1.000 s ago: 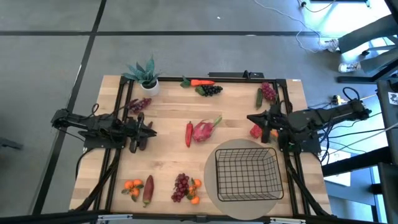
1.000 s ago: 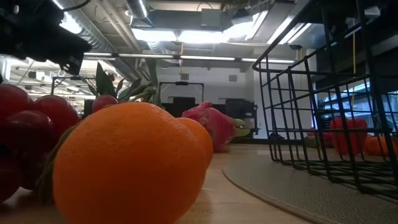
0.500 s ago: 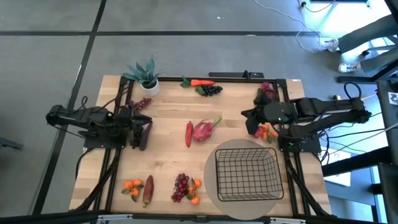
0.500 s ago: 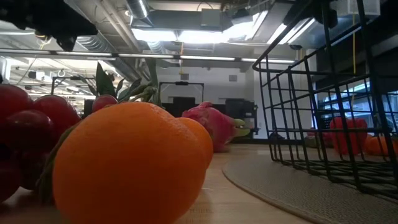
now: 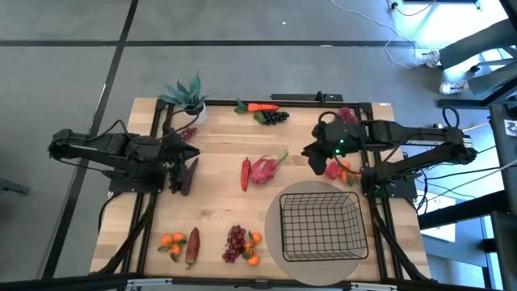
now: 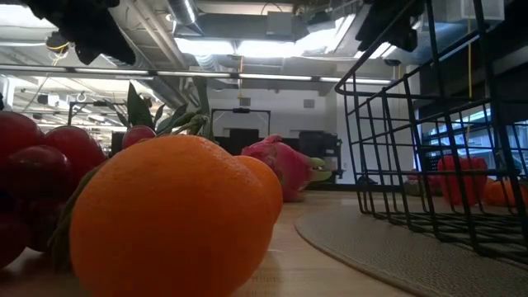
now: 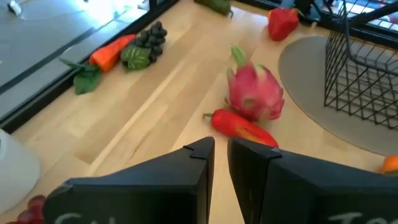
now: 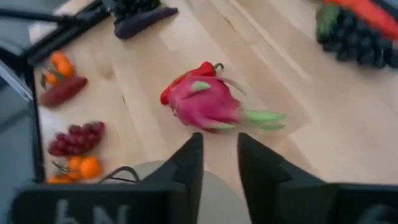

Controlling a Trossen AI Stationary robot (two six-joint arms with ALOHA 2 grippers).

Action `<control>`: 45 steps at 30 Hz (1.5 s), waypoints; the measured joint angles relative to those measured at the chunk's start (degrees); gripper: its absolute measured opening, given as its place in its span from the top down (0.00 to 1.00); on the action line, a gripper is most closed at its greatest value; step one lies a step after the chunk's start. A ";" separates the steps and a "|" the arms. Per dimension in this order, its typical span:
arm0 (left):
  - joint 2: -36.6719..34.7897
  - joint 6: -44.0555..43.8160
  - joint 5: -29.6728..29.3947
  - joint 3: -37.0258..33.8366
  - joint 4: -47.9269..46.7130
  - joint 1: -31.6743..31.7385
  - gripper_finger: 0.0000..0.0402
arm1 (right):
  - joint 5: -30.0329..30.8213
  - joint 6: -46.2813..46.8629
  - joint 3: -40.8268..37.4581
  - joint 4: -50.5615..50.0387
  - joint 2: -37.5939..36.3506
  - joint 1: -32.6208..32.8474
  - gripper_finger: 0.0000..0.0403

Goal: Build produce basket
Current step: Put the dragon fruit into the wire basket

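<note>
The black wire basket [image 5: 319, 229] stands on the round grey mat [image 5: 275, 217] at the near right. The produce lies spread on the table. The pink dragon fruit [image 5: 264, 170] and a long red pepper [image 5: 245, 174] lie side by side at the middle. My right gripper [image 5: 311, 153] hangs open above the table just right of the dragon fruit [image 8: 205, 102], slanting down toward it and holding nothing. My left gripper [image 5: 184, 172] hangs over the left part of the table with only a narrow gap [image 7: 221, 155] between its fingers and nothing in it.
A carrot [image 5: 260, 107], dark grapes [image 5: 273, 117] and a potted plant [image 5: 187, 97] lie along the far edge. Under my right arm are a red pepper [image 5: 332, 170] and red grapes [image 5: 349, 117]. Oranges [image 5: 172, 240], a potato [image 5: 192, 246] and more grapes [image 5: 235, 242] lie near the front edge.
My right gripper has gone toward the table's left edge, up to the dragon fruit, tipping further down. My left gripper has risen a little and moved slightly toward the far edge. No produce has moved.
</note>
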 joint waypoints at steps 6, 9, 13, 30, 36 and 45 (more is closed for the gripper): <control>1.37 -0.26 2.68 0.84 0.13 1.40 0.91 | -1.11 -23.60 0.00 2.11 3.73 0.02 0.69; 1.37 -0.24 3.60 0.84 0.15 1.88 0.91 | -1.13 -29.52 0.00 2.73 6.69 -0.12 0.69; 1.37 -0.24 3.58 0.84 0.18 1.95 0.91 | -1.07 -35.07 0.00 3.63 11.56 -0.63 0.69; 1.37 -0.24 3.56 0.84 0.21 1.95 0.91 | -1.00 -51.60 0.00 11.68 29.06 -4.20 0.69; 1.37 -0.24 3.56 0.84 0.21 1.95 0.91 | -0.10 -55.90 0.00 12.81 32.33 -4.44 0.69; 1.37 -0.28 3.55 0.84 0.20 1.95 0.91 | 2.00 -58.72 0.00 13.07 35.27 -4.48 0.69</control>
